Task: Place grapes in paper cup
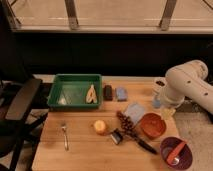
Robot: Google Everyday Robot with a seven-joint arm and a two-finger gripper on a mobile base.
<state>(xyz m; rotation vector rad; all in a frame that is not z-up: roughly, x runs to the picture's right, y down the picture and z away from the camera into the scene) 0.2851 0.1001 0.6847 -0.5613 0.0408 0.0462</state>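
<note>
The grapes (pixel 126 123), a dark reddish-purple bunch, lie on the wooden table just left of the orange bowl (pixel 152 125). The paper cup (pixel 160 85), white with a dark inside, stands at the table's back right, partly behind my white arm (pixel 187 85). My gripper (pixel 166 112) hangs at the arm's lower end, above the table's right edge. It is right of the grapes, in front of the paper cup and just behind the orange bowl. It holds nothing that I can see.
A green tray (pixel 55 98) at the back left holds a pale yellow item (pixel 91 94). A dark block (pixel 107 92), blue sponge (pixel 121 93), pale blue item (pixel 134 111), orange fruit (pixel 100 126), fork (pixel 65 136), black-handled peeler (pixel 135 140) and purple bowl (pixel 176 152) lie around. A black chair (pixel 20 107) stands left.
</note>
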